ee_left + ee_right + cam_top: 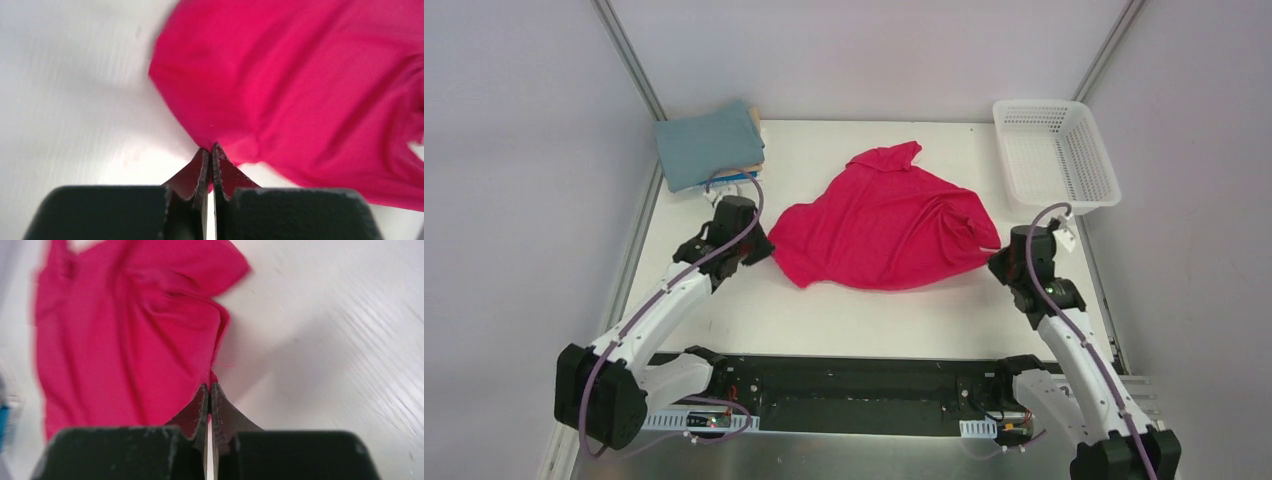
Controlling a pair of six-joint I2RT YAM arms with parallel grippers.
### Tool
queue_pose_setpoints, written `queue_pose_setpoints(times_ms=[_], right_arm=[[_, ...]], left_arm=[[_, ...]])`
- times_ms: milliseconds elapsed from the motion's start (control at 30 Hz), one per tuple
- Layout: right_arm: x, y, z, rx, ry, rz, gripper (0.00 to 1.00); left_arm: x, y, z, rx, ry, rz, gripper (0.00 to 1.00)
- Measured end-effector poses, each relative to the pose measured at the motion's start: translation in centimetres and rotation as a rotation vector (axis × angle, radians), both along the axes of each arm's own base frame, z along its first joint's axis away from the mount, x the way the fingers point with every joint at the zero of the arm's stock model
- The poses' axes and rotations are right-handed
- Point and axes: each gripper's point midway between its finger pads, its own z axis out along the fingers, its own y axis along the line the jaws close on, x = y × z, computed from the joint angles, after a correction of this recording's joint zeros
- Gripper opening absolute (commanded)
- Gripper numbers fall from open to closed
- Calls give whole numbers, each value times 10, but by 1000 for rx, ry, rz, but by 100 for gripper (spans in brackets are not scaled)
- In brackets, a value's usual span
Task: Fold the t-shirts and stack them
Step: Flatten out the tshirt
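A crumpled crimson-pink t-shirt (884,220) lies on the middle of the white table. My left gripper (764,250) is at its left edge, shut on a pinch of the pink cloth (280,85); its tips (210,148) meet right at the hem. At the shirt's right edge my right gripper (996,262) is shut on the cloth's border (125,340), with its tips (209,386) closed together. A stack of folded t-shirts (709,143), teal-grey on top with tan and blue edges showing, sits at the back left corner.
A white plastic mesh basket (1055,150) stands at the back right, overhanging the table's edge. Metal frame posts rise at both back corners. The black base rail (854,390) runs along the near edge between the arms.
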Motion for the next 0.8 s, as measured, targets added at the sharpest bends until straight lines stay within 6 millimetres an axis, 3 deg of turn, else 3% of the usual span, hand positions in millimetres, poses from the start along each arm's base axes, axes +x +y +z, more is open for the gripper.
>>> queue_pose_setpoints(times_ms=[167,367,500,667,800], right_arm=[[31,-5,113,-32,-313,9,0],[37,-15,228,-80,-566,-10,0],[25,-25,303,-126,-714,-21,0],[-2,-31,377,-165,-861,-13,0],[-23,-31,411,-181,-937,16,0]], left_arm=[[43,-3,126,-31,-336,0,0],[51,10,269,-16,-664,10,0],[39,18,348,7,-831,-9,0],[13,30,428,33,-1014,-23,0],[-18,34,479,40,-1135,-75,0]])
